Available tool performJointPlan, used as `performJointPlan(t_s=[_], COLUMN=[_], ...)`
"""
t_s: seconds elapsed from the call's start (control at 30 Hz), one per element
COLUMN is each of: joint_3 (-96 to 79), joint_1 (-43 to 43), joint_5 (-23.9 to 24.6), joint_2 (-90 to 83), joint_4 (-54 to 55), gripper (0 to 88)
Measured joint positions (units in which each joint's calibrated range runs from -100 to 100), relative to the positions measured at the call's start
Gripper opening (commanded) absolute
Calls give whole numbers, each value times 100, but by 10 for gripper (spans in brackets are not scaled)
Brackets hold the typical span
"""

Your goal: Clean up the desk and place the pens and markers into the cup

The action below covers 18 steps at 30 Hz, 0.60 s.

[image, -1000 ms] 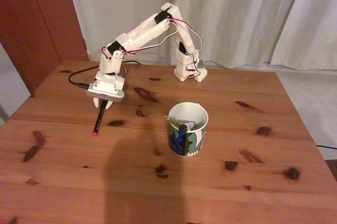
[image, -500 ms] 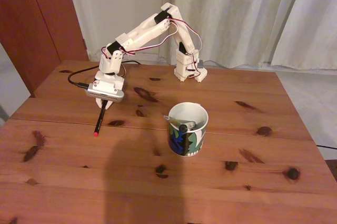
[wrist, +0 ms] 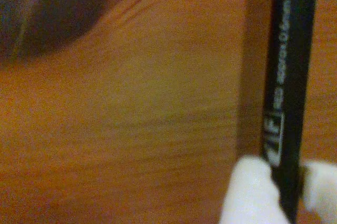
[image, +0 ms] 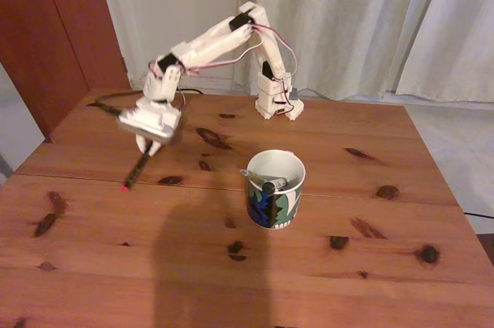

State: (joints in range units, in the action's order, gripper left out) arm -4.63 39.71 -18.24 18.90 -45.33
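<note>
On the desk (image: 324, 266) my gripper (image: 147, 150) is shut on the upper end of a black pen (image: 135, 172). The pen slants down to the left, its red end just above or at the wood. In the wrist view the black pen (wrist: 287, 76) runs up from between my two white fingertips (wrist: 247, 195), over blurred wood. The white cup (image: 274, 206) with a blue, green and black pattern stands to the right of the gripper. A marker with a black cap (image: 270, 186) and a thin pale stick (image: 252, 176) lie inside it.
The arm's base (image: 276, 104) is fixed at the desk's far edge, with curtains behind it. A black cable (image: 108, 106) runs off the wrist to the left. A dark shadow (image: 208, 266) falls across the near part of the wood.
The wrist has risen and tilted, and the black pen has swung with it. Its red end has shifted left and slightly away from the camera. The cup has not moved.
</note>
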Motion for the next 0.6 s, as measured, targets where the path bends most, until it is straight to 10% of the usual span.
performJointPlan(t_s=[0.6], joint_3=[-2038], joint_1=[-1738], joint_5=[2139], joint_2=[-3280], joint_4=[-8], gripper=[8])
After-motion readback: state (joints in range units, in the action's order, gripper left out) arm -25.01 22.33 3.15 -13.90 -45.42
